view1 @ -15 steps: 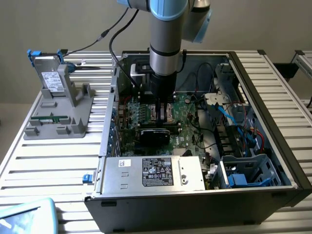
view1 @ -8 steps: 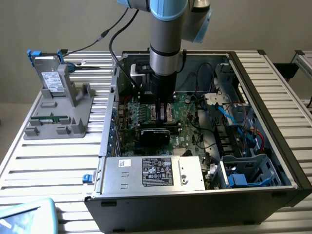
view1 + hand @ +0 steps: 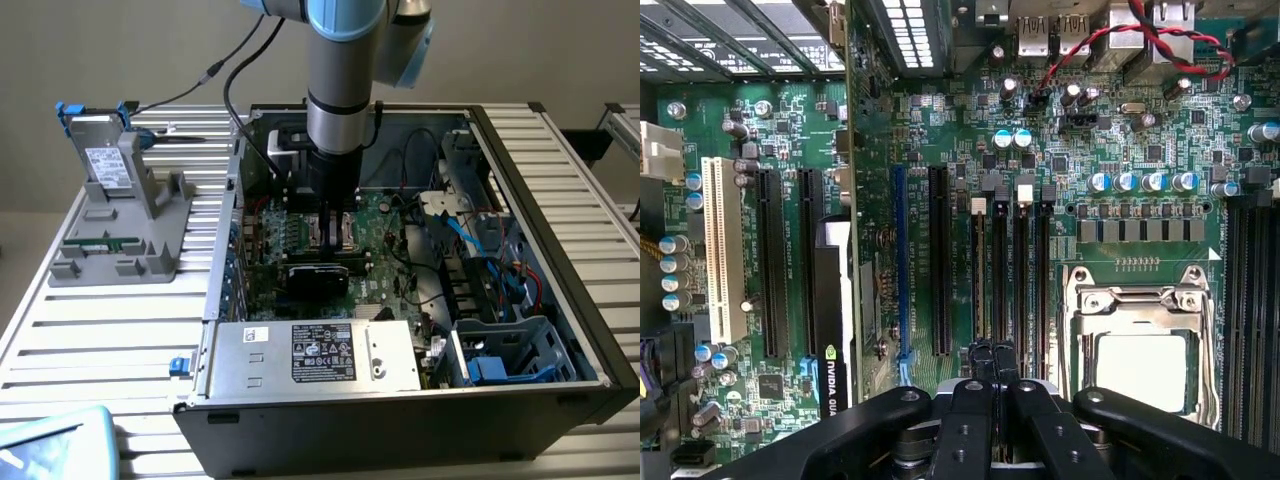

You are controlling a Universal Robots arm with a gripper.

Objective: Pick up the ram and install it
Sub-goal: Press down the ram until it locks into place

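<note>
Here — gripper [image 3: 992, 362] closed over motherboard [image 3: 940, 130] | ram stick edge-on, hard to make out — case [image 3: 400, 420] open

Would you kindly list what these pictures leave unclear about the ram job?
- Exterior view: the arm hides the claw tips and the slots beneath.
- Wrist view: the claw hovers above the board; whether it grips the ram is hidden.
- Exterior view: the green stick in the grey holder is too small to identify.

Glossy green circuit board [image 3: 1120, 150], bright metal CPU socket frame [image 3: 1137, 300], matt black plastic end effector [image 3: 990, 395].
</note>
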